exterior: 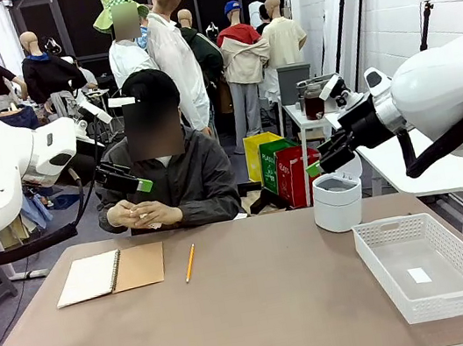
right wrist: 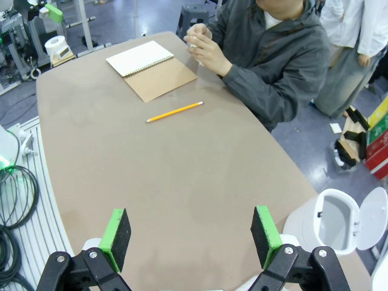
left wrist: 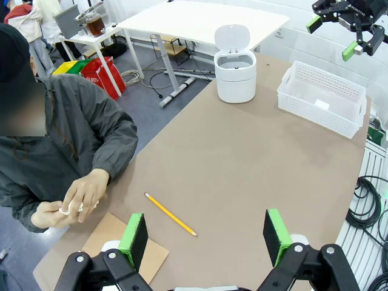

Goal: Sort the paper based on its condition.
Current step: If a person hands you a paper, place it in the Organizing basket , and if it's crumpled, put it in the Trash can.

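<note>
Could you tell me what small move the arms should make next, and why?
Probably wait: hold the left gripper and right gripper open above the table, since a small white paper, seemingly crumpled, sits in the person's hands, not yet set down for picking.

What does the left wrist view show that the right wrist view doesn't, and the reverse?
Left wrist view: the white basket near the table's corner. Right wrist view: the notebook lying open on a blank page. Both: the pencil, the white bin with its lid up, the notebook's brown cover, the person's hands closed around something small and white, and the right hand, open, far off in one and up close in the other.
</note>
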Robot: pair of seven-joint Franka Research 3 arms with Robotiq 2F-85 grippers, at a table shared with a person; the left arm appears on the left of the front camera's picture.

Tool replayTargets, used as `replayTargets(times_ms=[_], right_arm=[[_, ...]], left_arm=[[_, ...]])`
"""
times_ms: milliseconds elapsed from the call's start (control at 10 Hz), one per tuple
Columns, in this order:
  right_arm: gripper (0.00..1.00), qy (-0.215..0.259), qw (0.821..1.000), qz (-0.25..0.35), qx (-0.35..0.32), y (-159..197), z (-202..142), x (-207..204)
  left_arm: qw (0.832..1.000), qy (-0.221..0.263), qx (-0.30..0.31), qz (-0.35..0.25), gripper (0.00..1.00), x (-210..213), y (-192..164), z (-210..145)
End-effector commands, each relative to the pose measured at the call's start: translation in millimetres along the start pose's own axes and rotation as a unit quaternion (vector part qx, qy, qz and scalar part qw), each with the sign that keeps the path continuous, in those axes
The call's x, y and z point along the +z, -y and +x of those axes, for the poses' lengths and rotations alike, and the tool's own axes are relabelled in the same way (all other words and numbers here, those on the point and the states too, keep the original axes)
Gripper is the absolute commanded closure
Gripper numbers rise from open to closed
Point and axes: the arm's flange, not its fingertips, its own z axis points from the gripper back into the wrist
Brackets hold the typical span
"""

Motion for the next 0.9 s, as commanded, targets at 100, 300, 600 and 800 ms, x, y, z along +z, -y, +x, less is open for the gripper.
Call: replayTargets(times_ms=[100, 300, 600, 800], right_arm=[[0.00, 0.004, 1.000, 0.007, -0.003, 1.0, -1.1, -1.8], [0.00, 0.004, 1.000, 0.007, -0.003, 1.0, -1.1, -1.8], [0.00, 0.004, 1.000, 0.007, -0.003, 1.0, -1.1, -1.8], [0.00, 0.004, 1.000, 0.007, -0.003, 1.0, -1.1, -1.8]], left_arm=[[1.000, -0.001, -0.005, -0.002, 0.00, 0.5, -1.4, -1.2], [1.000, -0.001, -0.005, -0.002, 0.00, 0.5, -1.4, -1.2], [1.000, -0.001, -0.005, -0.002, 0.00, 0.5, -1.4, -1.2], [1.000, -0.001, -0.005, -0.002, 0.00, 0.5, -1.4, -1.2]])
